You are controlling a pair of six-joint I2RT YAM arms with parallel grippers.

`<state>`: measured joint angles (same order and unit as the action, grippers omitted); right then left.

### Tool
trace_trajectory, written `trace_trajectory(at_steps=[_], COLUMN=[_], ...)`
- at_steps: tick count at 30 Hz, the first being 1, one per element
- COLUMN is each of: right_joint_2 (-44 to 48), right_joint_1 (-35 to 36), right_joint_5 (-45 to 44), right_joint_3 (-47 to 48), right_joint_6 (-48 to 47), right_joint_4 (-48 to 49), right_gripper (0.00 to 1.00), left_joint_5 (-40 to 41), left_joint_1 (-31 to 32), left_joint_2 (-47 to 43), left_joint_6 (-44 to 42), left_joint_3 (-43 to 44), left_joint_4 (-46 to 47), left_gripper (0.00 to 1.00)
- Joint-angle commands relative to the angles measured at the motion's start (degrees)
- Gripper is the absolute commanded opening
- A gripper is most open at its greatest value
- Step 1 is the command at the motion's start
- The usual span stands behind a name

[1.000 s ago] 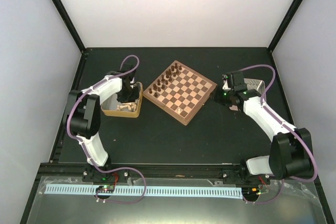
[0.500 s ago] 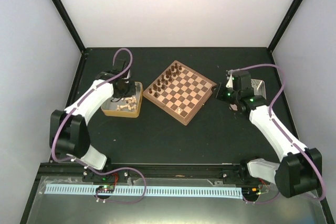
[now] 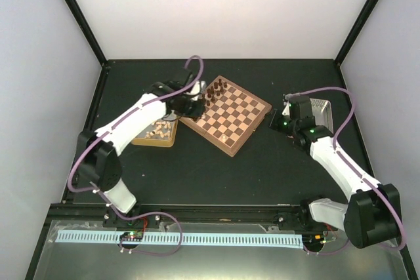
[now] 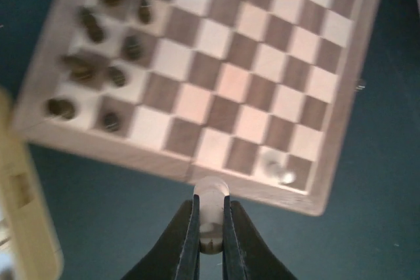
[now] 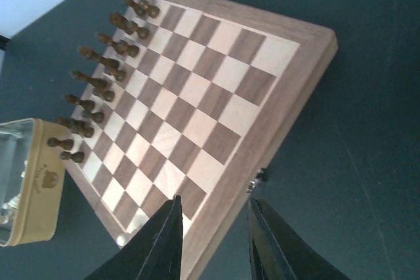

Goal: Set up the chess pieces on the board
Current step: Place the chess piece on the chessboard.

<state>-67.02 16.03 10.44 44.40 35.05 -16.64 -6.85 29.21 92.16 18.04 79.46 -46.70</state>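
Top external, black table (image 3: 216,168), board (image 3: 226,113), white walls (image 3: 223,11)

Tally: one board (image 3: 226,115); dark pieces (image 5: 98,83), about sixteen, in two rows of eight; one pale piece (image 4: 279,172) on a square, a second pale piece (image 4: 211,191) off-board; one tan tray (image 3: 154,142), one silver tray (image 3: 323,106).

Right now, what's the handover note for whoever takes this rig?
Left gripper: fingers shut on the held pale piece, just off the board rim.
Right gripper: open, empty, by the board's right corner.
Done: dark pieces stand in two rows along one edge; a lone pale piece stands at the opposite edge.
Left: the other pale pieces lie in the tan tray.
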Motion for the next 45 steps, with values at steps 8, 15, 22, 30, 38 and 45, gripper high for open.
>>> trace_trajectory(at_steps=[8, 15, 22, 30, 38, 45], right_joint_2=[-2.76, -3.63, -6.38, -8.30, -9.24, -9.44], right_joint_1=[0.23, 0.22, 0.23, 0.22, 0.23, 0.22], right_joint_5=[-2.79, -4.16, -2.86, -1.84, -1.56, -1.56], right_joint_3=[-2.82, -3.95, -3.38, -2.51, -2.30, -2.35], right_joint_6=[0.38, 0.44, 0.03, -0.39, -0.46, -0.42], right_joint_4=[0.63, 0.25, 0.71, 1.01, 1.00, 0.94], right_gripper=[0.30, 0.30, 0.31, 0.31, 0.31, 0.31], left_joint_5=[-3.37, -1.75, 2.34, 2.36, 0.55, 0.12], left_joint_1=[13.85, 15.93, 16.15, 16.14, 16.78, 17.84], left_joint_2=[18.92, 26.65, 31.92, 34.61, 33.49, 33.71], left_joint_6=[-2.04, -2.84, -2.67, -3.56, -4.87, -6.10], left_joint_3=[17.92, 25.95, 31.41, 32.16, 30.18, 29.44], left_joint_4=[-7.06, -11.77, -14.40, -15.22, -14.36, -13.79], left_gripper=[0.04, 0.06, 0.06, 0.08, 0.07, 0.08])
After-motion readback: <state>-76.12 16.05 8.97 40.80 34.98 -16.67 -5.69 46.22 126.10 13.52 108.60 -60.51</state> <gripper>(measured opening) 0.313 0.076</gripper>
